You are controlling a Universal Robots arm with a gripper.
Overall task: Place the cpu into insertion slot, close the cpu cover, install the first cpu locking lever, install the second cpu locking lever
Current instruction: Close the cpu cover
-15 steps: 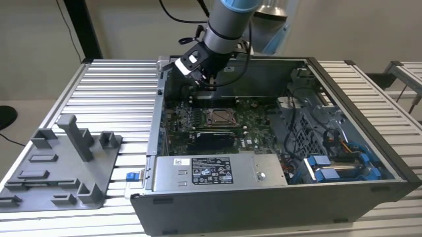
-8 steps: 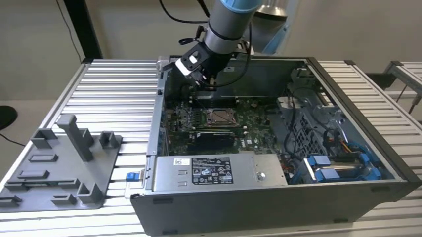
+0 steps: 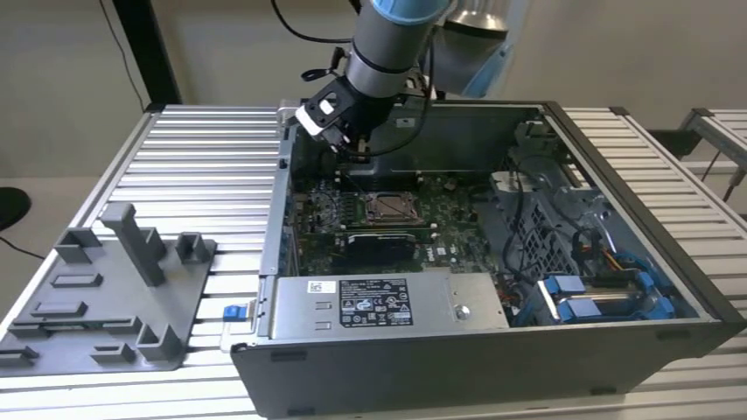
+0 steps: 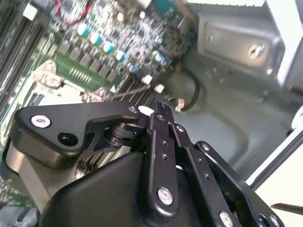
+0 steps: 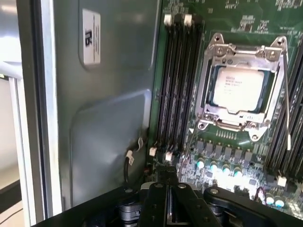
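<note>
Apart from jaws, cpu (image 5: 236, 87) under cpu cover (image 5: 204, 90)

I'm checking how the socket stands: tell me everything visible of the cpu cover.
The cpu cover is a thin silvery metal frame with a large square window, lying flat and closed on the green board beside the memory slots. The grey top of the cpu shows through the window. A thin wire lever runs along one side. The hand is apart from it, not touching.
</note>
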